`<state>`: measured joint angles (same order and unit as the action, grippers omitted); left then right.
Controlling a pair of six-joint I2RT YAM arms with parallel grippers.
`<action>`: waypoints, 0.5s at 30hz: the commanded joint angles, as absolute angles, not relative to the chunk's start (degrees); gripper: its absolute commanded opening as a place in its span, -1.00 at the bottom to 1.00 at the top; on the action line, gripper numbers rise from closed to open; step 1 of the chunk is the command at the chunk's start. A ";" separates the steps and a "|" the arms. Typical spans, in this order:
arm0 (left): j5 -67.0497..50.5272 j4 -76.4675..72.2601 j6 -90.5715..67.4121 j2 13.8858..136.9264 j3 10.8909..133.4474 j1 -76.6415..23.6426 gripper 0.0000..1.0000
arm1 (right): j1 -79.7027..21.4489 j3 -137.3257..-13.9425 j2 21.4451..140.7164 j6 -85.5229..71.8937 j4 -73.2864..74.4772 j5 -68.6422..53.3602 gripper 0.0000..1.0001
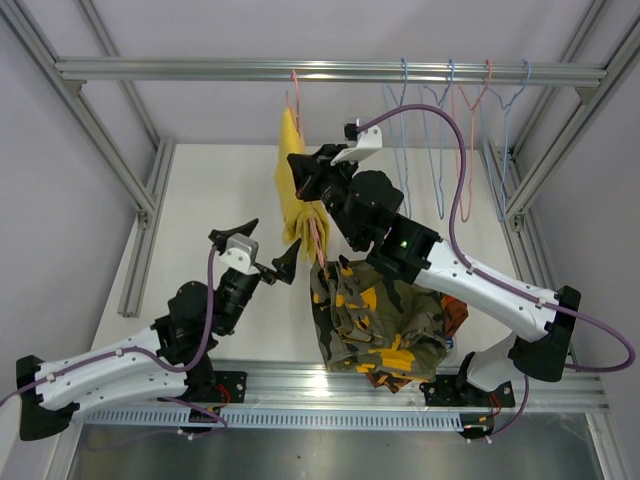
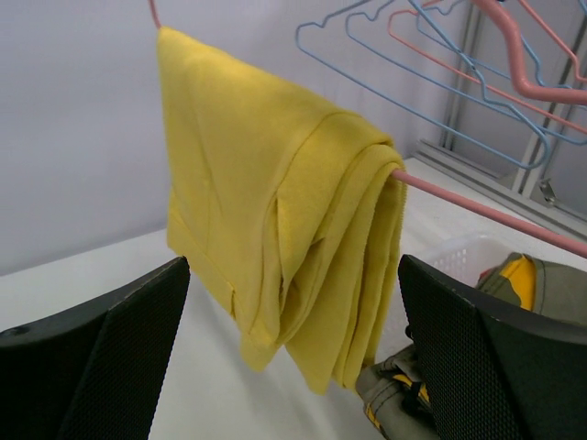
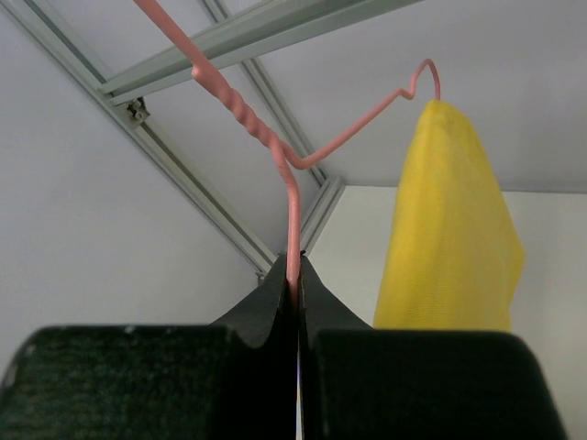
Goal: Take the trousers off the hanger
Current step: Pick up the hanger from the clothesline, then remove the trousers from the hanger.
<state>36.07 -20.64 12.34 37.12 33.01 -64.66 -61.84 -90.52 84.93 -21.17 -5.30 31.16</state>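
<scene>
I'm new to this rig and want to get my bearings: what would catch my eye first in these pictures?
The bright yellow trousers stand out first, draped over the pink hanger that hangs mid-scene from the top rail. The right claw is shut on that hanger's wire, while the left claw stands open facing the yellow cloth. Below them, at the near edge, lies a heap of camouflage trousers.

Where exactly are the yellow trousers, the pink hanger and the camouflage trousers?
yellow trousers (image 2: 275,220), left wrist view, folded middle.
pink hanger (image 3: 293,215), right wrist view, wire stem.
olive camouflage trousers (image 1: 375,320), top view, middle of cloth.
</scene>
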 commanded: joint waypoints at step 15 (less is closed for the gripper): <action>39.29 -38.76 15.21 43.94 29.97 -65.13 0.99 | -58.98 -89.56 79.01 -25.31 -19.51 29.36 -1.00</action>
